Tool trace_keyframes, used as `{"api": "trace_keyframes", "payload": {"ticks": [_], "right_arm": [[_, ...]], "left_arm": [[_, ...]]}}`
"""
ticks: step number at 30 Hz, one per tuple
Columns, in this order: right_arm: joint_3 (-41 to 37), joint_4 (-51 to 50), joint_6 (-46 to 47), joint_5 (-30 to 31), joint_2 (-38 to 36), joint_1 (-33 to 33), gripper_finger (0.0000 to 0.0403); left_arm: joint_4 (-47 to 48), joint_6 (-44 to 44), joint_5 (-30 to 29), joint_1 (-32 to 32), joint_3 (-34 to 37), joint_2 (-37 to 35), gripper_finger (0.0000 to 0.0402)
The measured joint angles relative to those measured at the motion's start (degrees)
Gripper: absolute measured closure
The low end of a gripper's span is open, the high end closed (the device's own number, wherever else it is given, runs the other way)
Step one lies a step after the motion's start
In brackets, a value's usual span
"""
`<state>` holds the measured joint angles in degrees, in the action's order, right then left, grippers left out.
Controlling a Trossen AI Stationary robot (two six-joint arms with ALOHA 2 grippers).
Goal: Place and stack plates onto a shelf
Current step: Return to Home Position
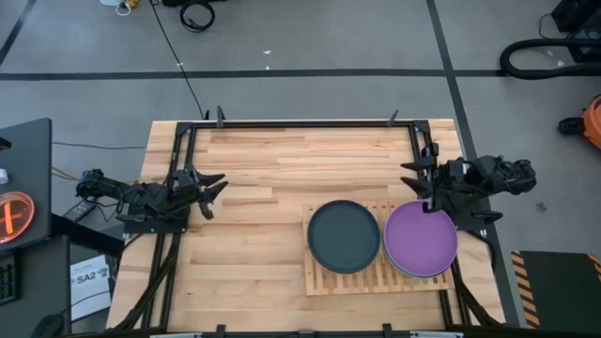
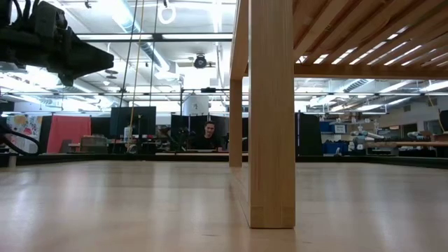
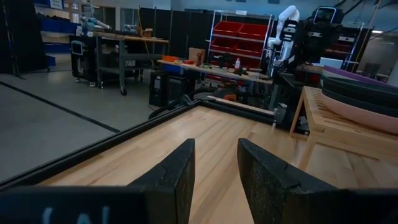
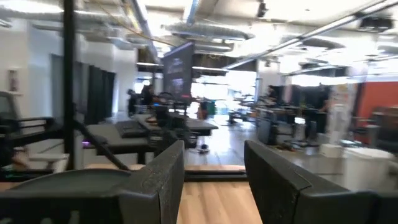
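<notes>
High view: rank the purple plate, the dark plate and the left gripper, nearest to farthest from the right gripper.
1. Purple plate, right end of the shelf, beside the right gripper.
2. Dark plate, shelf's left end.
3. Left gripper, across the table.

This is a robotics lab or workshop: a grey concrete floor marked with tape lines, exposed ceiling ducts, strip lights, workbenches, a rack of red parts bins, monitors, a person seated behind a desk.
</notes>
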<state>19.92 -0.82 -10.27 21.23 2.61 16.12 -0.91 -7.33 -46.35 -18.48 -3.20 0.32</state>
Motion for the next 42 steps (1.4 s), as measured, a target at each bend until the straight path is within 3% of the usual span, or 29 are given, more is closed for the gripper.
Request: {"api": "trace_keyframes", "payload": {"ticks": [7,18,31,42], "right_arm": [[-2.2,1.3,0.2,5.2,0.1,-6.5,0.0231],[-4.4,2.2,3.1,4.2,0.1,-16.5,0.0231],[-4.4,-7.1,7.1,4.6,0.1,-23.4,0.0231],[-6.5,-9.3,13.1,-5.8,0.1,-26.4,0.0231]], "left_arm": [[0.0,0.0,0.0,0.0,0.0,0.0,0.0276],[0.0,0.0,-0.1,0.0,0.0,0.0,0.0276],[0.0,0.0,-0.2,0.0,0.0,0.0,0.0276],[0.0,0.0,-0.1,0.0,0.0,0.0,0.0276]]}}
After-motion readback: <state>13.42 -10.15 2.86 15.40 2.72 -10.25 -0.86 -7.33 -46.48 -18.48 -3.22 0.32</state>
